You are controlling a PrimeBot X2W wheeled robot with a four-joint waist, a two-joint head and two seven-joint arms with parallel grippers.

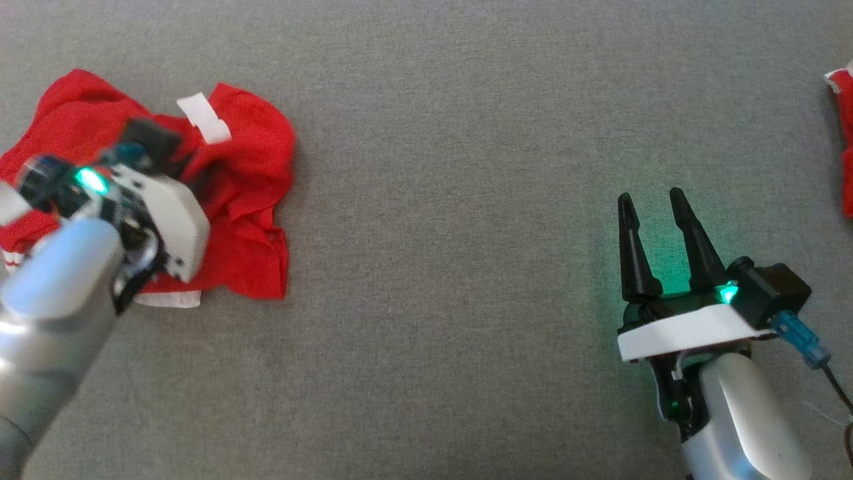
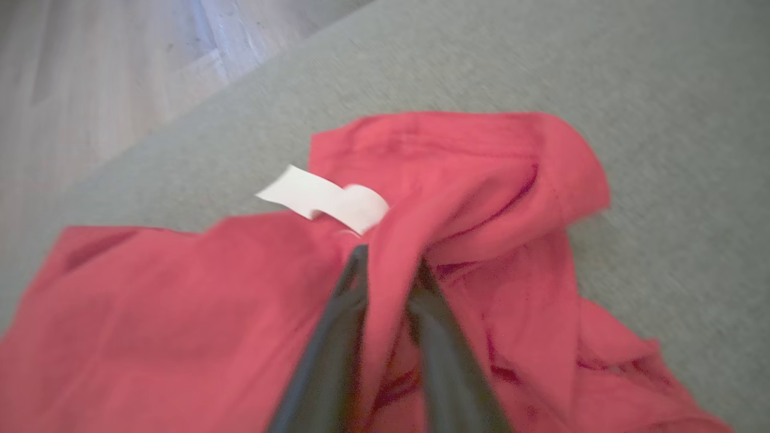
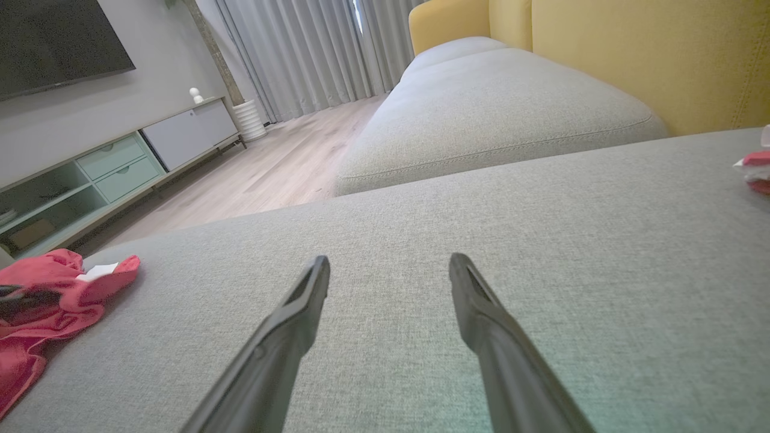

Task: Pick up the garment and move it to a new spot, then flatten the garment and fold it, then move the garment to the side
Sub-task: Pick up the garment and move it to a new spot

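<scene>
A wide grey cushion [image 1: 453, 300] is seen from above, with two robot arms reaching over it. A crumpled red garment [image 1: 246, 173] lies in a loose heap toward the cushion's left end, near the edge beyond which a wooden floor [image 2: 90, 90] is seen. A white label [image 1: 203, 119] sticks up from the heap's far side, and a white hem [image 1: 170, 299] shows at its near side.

The left gripper [image 2: 390, 267] is lowered into the middle of the heap. In the left wrist view a raised fold of red cloth stands between its two dark fingers [image 2: 337, 325], which lie against the cloth on both sides. That view is blurred, so it cannot be told whether the fold is firmly pinched.

The right gripper [image 1: 650, 197] is held over bare cushion, well apart from the garment. Its fingers are spread and nothing is between them. A second piece of red cloth [image 1: 845, 133] is glimpsed at the cushion's right edge.

The first step, picking the garment up, is judged to be in hand. Nothing has yet been flattened or folded. Next, a secure pinch on the fold would be needed, then a lift high enough for the trailing cloth to clear the cushion before it is carried toward the open middle.
</scene>
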